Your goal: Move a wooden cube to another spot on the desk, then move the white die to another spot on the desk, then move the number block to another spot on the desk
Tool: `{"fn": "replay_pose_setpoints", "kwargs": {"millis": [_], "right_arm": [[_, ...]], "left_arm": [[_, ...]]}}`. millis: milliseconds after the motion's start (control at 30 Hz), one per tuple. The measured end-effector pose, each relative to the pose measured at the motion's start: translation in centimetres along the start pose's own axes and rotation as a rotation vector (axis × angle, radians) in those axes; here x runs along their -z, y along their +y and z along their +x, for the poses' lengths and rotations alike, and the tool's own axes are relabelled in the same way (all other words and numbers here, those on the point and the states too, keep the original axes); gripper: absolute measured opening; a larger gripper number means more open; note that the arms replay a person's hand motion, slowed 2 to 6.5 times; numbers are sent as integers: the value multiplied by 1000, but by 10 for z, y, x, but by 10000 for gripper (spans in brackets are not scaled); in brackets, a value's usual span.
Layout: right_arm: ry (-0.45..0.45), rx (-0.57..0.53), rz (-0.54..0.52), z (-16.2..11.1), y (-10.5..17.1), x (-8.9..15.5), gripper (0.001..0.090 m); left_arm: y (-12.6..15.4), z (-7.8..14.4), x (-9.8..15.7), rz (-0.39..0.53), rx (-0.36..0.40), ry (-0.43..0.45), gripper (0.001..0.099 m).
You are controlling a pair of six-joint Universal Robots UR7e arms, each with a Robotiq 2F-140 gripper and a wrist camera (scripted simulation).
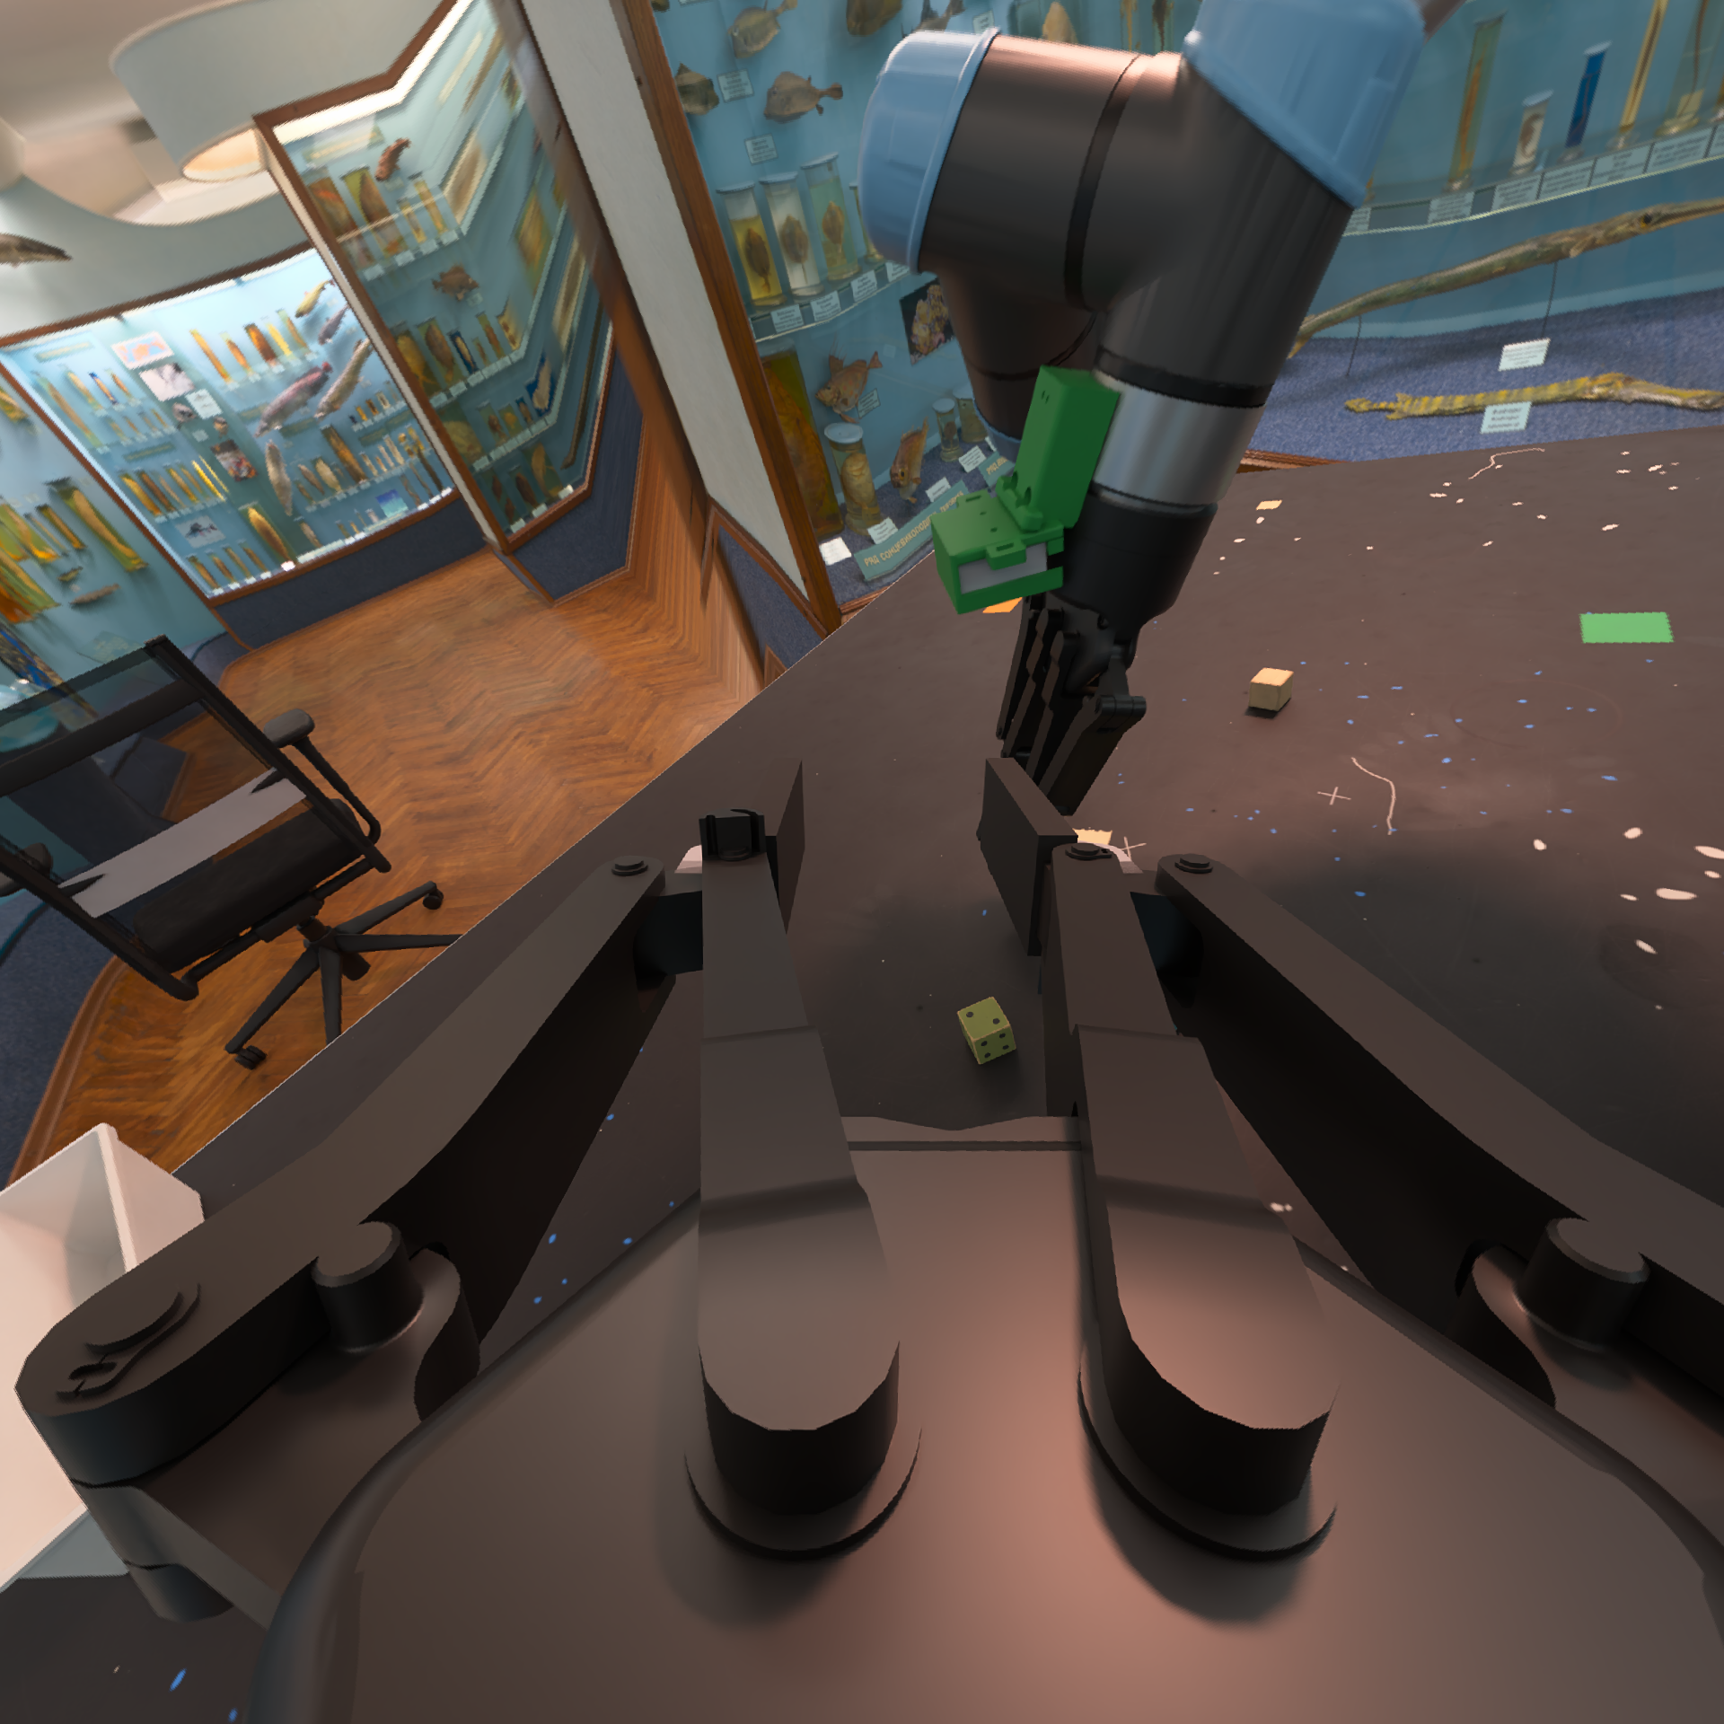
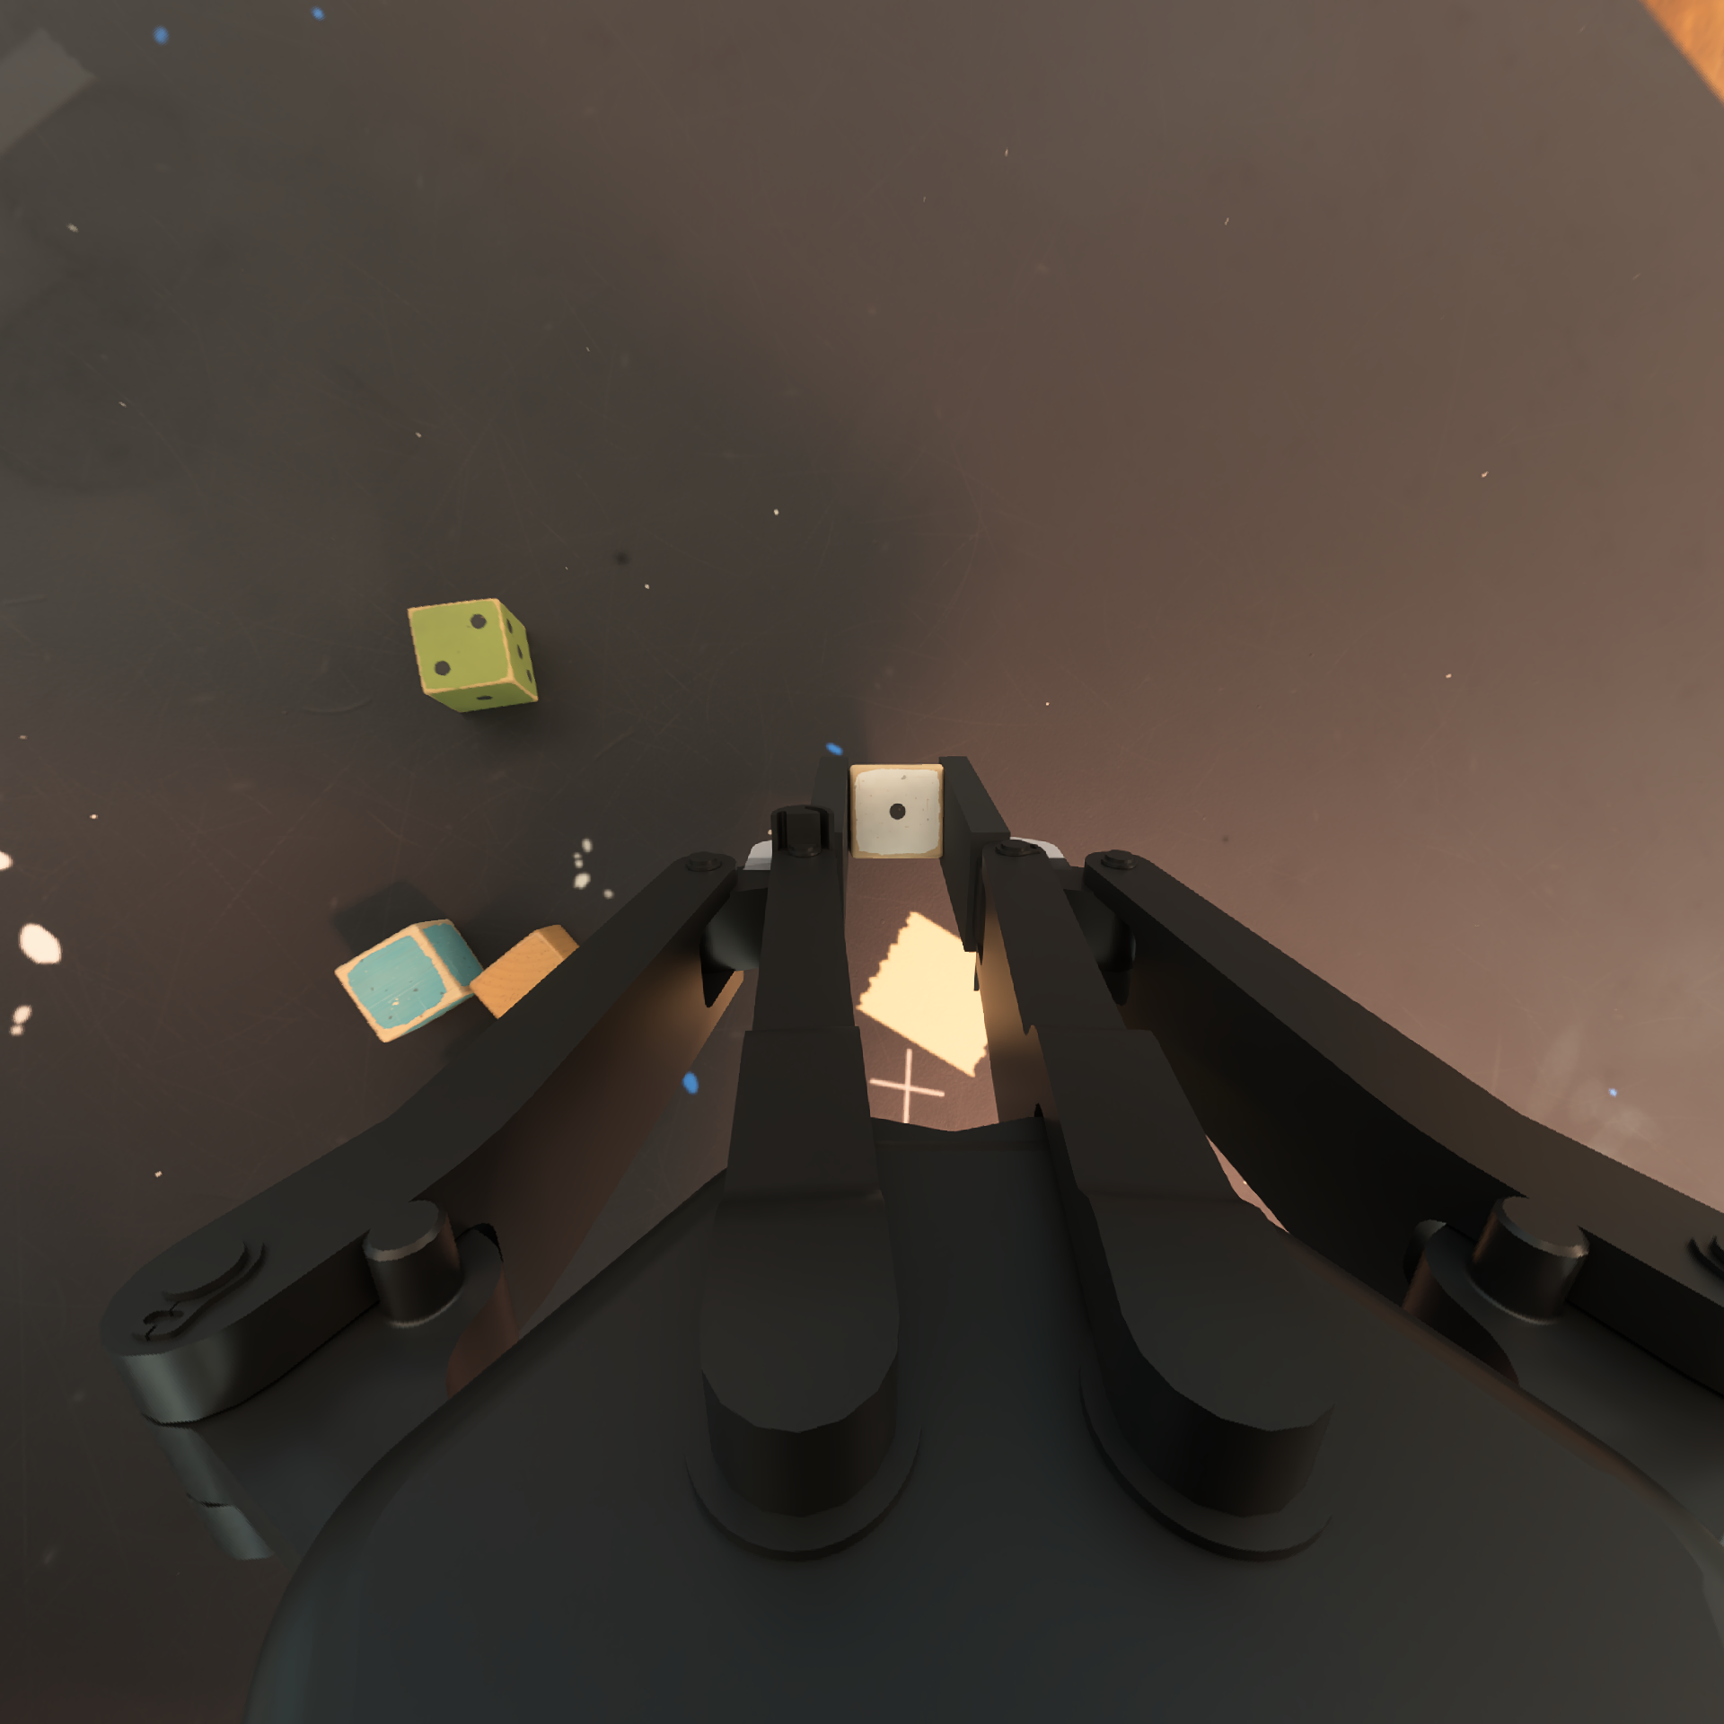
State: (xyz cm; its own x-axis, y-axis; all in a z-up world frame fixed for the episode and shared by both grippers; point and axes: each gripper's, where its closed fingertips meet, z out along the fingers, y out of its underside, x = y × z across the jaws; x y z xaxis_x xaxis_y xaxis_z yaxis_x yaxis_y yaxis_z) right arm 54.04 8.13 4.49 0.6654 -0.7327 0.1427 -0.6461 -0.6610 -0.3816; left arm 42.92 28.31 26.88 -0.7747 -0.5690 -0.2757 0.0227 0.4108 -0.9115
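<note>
The right gripper (image 2: 896,810) is gripping the white die (image 2: 896,810), its jaws pressing flat against the die's two sides, with the single-pip face looking back toward the right wrist camera. The die is resting on the dark worktop (image 2: 1119,420), with a pale yellow square patch (image 2: 924,1003) and a small chalk cross (image 2: 907,1087) marked on the surface nearer the camera. To the left in this view, a green die (image 2: 473,655) is sitting alone on the worktop, and nearer, a blue-faced block (image 2: 408,978) is lying tilted, touching a plain wooden cube (image 2: 524,968) at its right. From the left wrist view, the left gripper (image 1: 891,840) is hovering over the worktop (image 1: 1399,886) with its jaws standing wide and nothing between them. The green die (image 1: 985,1030) is showing in the gap, resting on the surface below and closer to the right finger. Beyond, the right gripper (image 1: 1059,774) is reaching down from its arm, which is carrying a green camera mount (image 1: 1021,504), its fingertips partly hidden behind the left gripper's right finger. Farther right, another wooden cube (image 1: 1271,690) is sitting well apart from everything, near a green rectangular patch (image 1: 1626,627). A white bin (image 1: 65,1213) is showing at the near left edge.
</note>
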Motion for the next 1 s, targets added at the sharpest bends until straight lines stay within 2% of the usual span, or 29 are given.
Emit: {"fn": "replay_pose_setpoints", "kwargs": {"millis": [300,633,800,1000], "right_arm": [[16,-7,125,-1,-13,46,257],[22,-54,288,4,-20,119,257],[50,-92,356,14,-14,155,257],[91,-156,390,31,4,190,257]], "left_arm": [[1,1,-2,-8,-3,-2,516],[4,3,-5,-23,-14,-3,516],[5,4,-8,-32,-18,-3,516],[7,6,-11,-44,-23,-1,517]]}}
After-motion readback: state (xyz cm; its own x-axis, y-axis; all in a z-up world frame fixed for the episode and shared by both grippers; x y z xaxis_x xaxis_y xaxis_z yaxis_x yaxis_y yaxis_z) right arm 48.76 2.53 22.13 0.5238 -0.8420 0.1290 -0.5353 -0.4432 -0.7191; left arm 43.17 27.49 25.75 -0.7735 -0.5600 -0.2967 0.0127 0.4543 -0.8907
